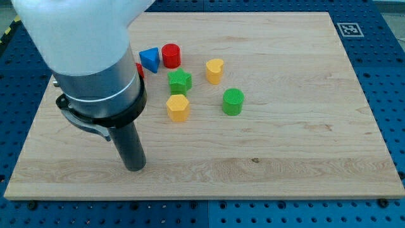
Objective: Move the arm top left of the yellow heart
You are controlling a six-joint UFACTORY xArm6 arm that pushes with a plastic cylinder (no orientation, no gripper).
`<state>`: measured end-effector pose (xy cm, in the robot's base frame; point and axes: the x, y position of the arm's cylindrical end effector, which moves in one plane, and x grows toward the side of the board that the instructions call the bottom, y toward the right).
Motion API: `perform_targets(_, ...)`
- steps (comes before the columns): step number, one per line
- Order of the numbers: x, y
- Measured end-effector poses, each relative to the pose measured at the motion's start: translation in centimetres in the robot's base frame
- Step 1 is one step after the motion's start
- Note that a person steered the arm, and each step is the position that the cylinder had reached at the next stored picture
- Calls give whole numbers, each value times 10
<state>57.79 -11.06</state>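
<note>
Tip (134, 167) sits at the view's lower left, well apart from the blocks; a bare rod, no fingers. Yellow heart (214, 70) is up top, right of the red cylinder (171, 55). Risk: a direct path clips the yellow hexagon (178, 107) or green star (180, 81).

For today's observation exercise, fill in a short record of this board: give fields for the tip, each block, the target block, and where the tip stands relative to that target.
tip: my tip, near the board's lower left in the view
target block: yellow heart
tip relative to target: below and to the view's left, well apart, not yet top left of it
other yellow block: yellow hexagon
green blocks: green star; green cylinder
red block: red cylinder
blue block: blue triangle
surface: wooden board
</note>
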Motion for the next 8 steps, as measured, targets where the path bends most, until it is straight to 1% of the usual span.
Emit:
perform_targets(1, -6, -3)
perform_targets(2, -33, 0)
perform_targets(3, -47, 35)
perform_targets(5, -48, 167)
perform_targets(6, -57, 220)
perform_targets(7, -105, 261)
perform_targets(8, -163, 268)
